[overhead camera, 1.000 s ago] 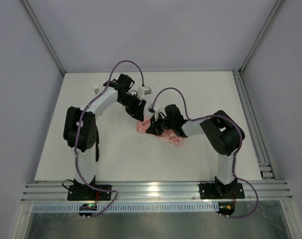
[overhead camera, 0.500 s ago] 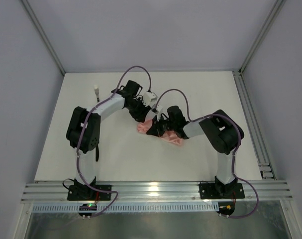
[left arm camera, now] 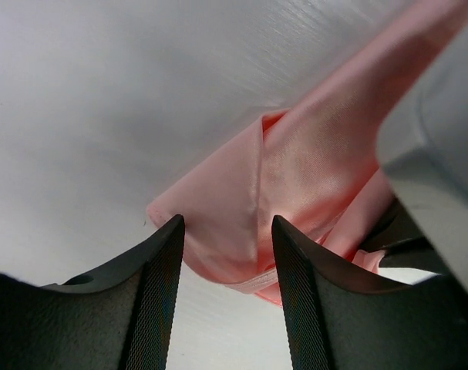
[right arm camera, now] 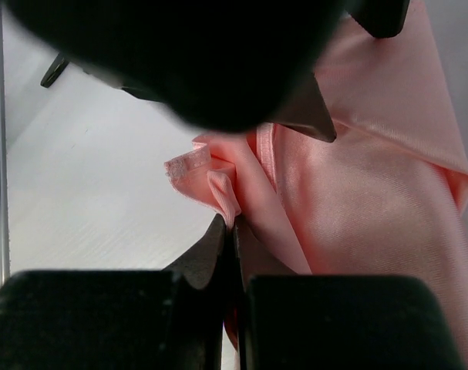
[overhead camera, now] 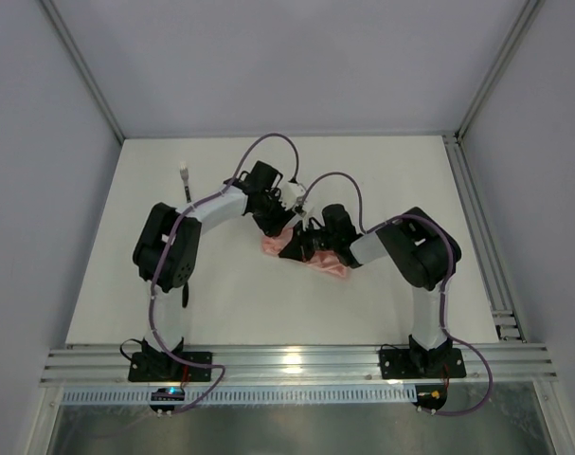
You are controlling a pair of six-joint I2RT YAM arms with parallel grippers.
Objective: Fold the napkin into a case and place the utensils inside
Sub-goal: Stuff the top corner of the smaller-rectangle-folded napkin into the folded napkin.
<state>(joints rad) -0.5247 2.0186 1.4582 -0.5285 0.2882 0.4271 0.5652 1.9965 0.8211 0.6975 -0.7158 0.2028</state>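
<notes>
The salmon-pink napkin [overhead camera: 317, 260] lies folded into a narrow strip on the white table [overhead camera: 382, 180], between the two arms. My right gripper [right arm camera: 234, 222] is shut on a small pinched fold at the napkin's [right arm camera: 365, 177] edge. My left gripper [left arm camera: 227, 231] hovers open just short of the napkin's [left arm camera: 303, 169] folded end, with a hem edge showing between its fingertips [left arm camera: 170, 239], which do not touch it. In the top view, the left gripper [overhead camera: 283, 226] and the right gripper [overhead camera: 300, 243] almost meet over the napkin's left end. A utensil lies at the left of the table, partly hidden by my left arm.
The utensil's white end [overhead camera: 185, 172] lies on the table at the back left. An aluminium rail [overhead camera: 476, 218] runs along the table's right side, and grey walls enclose the back and sides. The left gripper's dark body [right arm camera: 203, 54] fills the top of the right wrist view.
My left arm has swung right and come in over the napkin's left end, and its jaws have opened a little wider. The right gripper has kept its grip in place.
</notes>
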